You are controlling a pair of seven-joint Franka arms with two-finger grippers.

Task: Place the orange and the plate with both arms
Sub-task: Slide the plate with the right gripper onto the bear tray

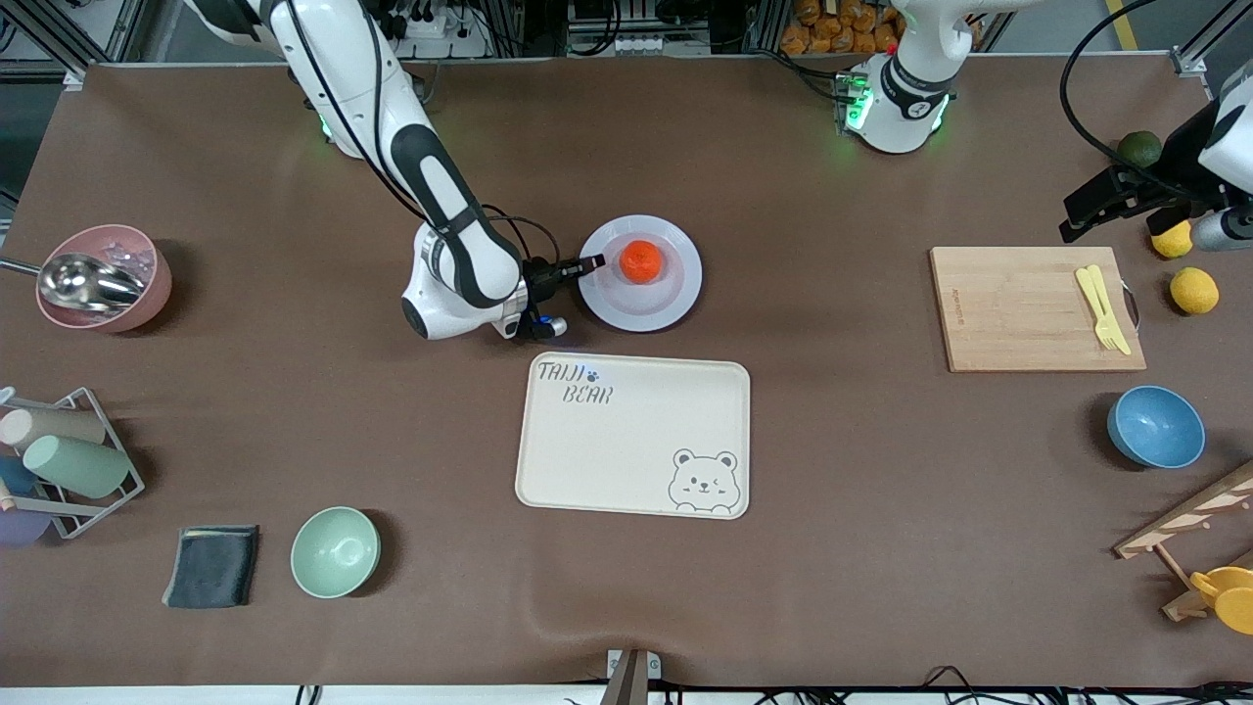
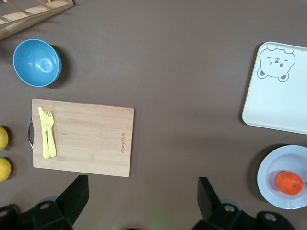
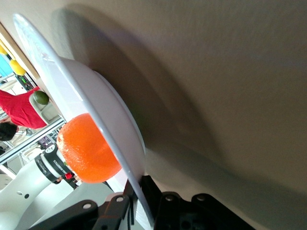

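Nearest the front camera sit a green bowl (image 1: 335, 551) and a folded dark cloth (image 1: 211, 565), toward my right arm's end of the table. Farther in, the cream bear tray (image 1: 632, 435) lies flat at the middle of the table, and a blue bowl (image 1: 1155, 427) stands toward my left arm's end. Farther still, just past the tray's rim, my right gripper (image 1: 594, 262) is low at the table, its jaws pressed together on the rim of the plate (image 1: 679, 294); my right wrist view shows that thin rim (image 3: 72, 91) running down between my fingers (image 3: 115, 208). On the plate, near its centre, rests the orange (image 1: 642, 261), round and bright, apart from my fingers. At about the same depth, toward my left arm's end, a wooden cutting board (image 1: 1036, 308) carries a yellow knife and fork (image 1: 1102, 306), with two lemons (image 1: 1193, 290) just beside it and a dark green fruit (image 1: 1138, 148) farther off. My left gripper (image 2: 141, 191) waits up in the air over the table by the board's edge, jaws spread wide and holding nothing. A pink bowl with a metal scoop (image 1: 103, 276) stands at my right arm's end.
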